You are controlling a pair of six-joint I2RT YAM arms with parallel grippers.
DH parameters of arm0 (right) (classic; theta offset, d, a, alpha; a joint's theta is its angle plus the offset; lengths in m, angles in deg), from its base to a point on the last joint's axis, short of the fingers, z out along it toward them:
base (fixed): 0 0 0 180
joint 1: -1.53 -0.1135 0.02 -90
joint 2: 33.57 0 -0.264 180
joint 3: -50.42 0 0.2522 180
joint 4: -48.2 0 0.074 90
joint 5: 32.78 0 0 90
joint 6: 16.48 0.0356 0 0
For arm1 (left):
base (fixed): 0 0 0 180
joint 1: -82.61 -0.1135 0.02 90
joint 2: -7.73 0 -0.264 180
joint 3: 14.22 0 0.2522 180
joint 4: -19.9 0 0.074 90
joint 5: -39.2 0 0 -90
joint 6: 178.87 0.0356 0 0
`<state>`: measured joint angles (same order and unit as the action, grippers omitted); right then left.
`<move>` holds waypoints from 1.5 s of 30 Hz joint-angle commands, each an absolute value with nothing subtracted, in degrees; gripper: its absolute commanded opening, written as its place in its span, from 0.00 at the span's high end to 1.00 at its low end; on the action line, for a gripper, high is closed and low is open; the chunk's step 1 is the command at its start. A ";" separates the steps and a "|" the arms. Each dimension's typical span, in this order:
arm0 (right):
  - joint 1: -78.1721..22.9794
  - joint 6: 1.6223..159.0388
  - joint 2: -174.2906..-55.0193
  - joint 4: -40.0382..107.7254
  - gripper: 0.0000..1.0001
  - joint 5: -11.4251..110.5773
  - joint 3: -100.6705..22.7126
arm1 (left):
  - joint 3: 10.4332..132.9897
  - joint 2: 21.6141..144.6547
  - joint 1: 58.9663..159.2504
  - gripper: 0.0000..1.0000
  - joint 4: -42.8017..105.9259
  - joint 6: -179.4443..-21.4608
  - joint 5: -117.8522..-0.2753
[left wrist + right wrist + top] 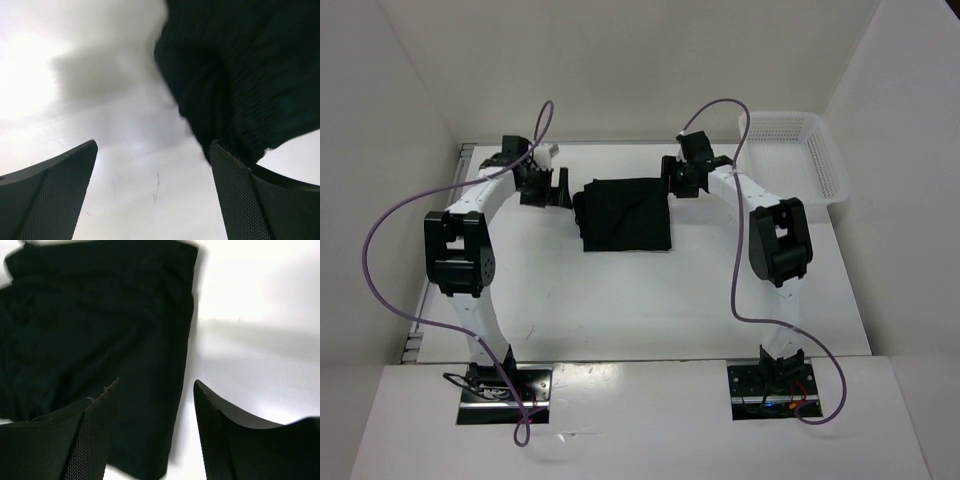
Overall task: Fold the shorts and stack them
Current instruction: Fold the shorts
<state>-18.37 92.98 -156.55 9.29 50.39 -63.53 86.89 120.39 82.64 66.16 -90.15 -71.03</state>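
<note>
The shorts [625, 215] lie folded into 1 near-square flat on the far centre of the bench [620, 300], slightly longer left-to-right. The left pincer [556, 188] stands open at their left edge, and the right pincer [672, 178] open at their right edge.

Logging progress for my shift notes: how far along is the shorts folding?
Done: the shorts lie folded into a compact rectangle on the table. In hand: nothing; the left gripper and right gripper are open, flanking it. Left: possibly another fold, then stacking.
</note>
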 commanded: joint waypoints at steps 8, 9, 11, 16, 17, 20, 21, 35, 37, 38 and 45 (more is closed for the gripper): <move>-18.16 74.50 -135.19 9.92 0.30 50.96 -49.49 | 101.49 118.13 82.61 0.00 66.27 -88.87 -68.92; -18.16 72.74 -133.61 9.92 0.30 55.24 -48.78 | 101.50 117.07 82.61 0.00 66.27 -88.87 -65.69; -18.16 67.47 -129.04 10.44 0.30 58.87 -46.50 | 100.54 113.65 82.61 0.00 65.75 -88.87 -62.07; -13.86 64.38 -120.87 11.15 0.27 63.98 -44.47 | 92.81 104.60 81.12 0.00 64.08 -88.87 -54.33; -11.59 64.38 -119.98 11.15 0.27 63.98 -43.95 | 88.97 102.32 80.59 0.00 64.08 -88.87 -53.80; -8.50 63.85 -115.77 11.15 0.27 63.98 -42.28 | 82.97 99.06 76.12 0.00 63.37 -88.87 -55.18; -6.66 63.85 -114.62 11.67 0.27 63.98 -40.79 | 79.47 96.87 72.71 0.00 63.37 -88.87 -56.94; -0.49 64.38 -101.08 8.25 0.00 55.47 -27.95 | 67.49 83.75 61.08 0.00 64.52 -88.87 -62.14; -0.49 64.38 -100.02 7.37 0.00 55.46 -26.54 | 66.26 83.23 61.08 0.00 64.52 -88.87 -62.93; -0.49 66.29 -100.02 7.37 0.00 55.46 -26.54 | 66.25 83.23 61.08 0.00 64.52 -88.87 -62.93; -0.49 71.58 -98.96 6.84 0.00 57.57 -27.24 | 65.72 82.70 61.08 0.00 64.52 -88.87 -62.14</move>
<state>-0.78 68.72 -101.47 7.02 57.01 -26.63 65.95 83.80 61.37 65.63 -89.10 -62.40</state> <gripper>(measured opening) 0.999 0.998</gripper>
